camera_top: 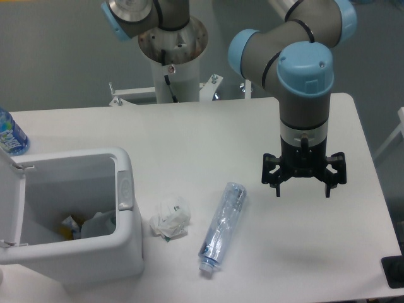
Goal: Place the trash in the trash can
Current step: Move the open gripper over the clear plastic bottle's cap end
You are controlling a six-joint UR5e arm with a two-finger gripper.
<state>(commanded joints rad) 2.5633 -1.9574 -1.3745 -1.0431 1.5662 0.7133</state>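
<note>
Gripper (303, 184): spread wide, holding nothing, above the table (252, 126), right of the bottle.
Bottle (222, 226): lying flat, squashed, near the paper wad.
Paper wad (170, 218): on the table, just beside the bin.
Bin (72, 221): lid up, scraps inside.

A long, clear, bluish-tinted squashed plastic bottle (222, 227) lies flat on the white table, angled so its capped neck points toward the front edge and its base toward the back right. Just to its left, apart from it, sits a crumpled white paper wad (170, 218) with small dark marks. The wad lies close beside the right wall of a boxy white plastic trash can (129, 252) with rounded corners. The can stands upright at the front left, its hinged lid swung open to the left, an oval push-button on its right rim. Some white and yellow scraps lie inside.
</note>
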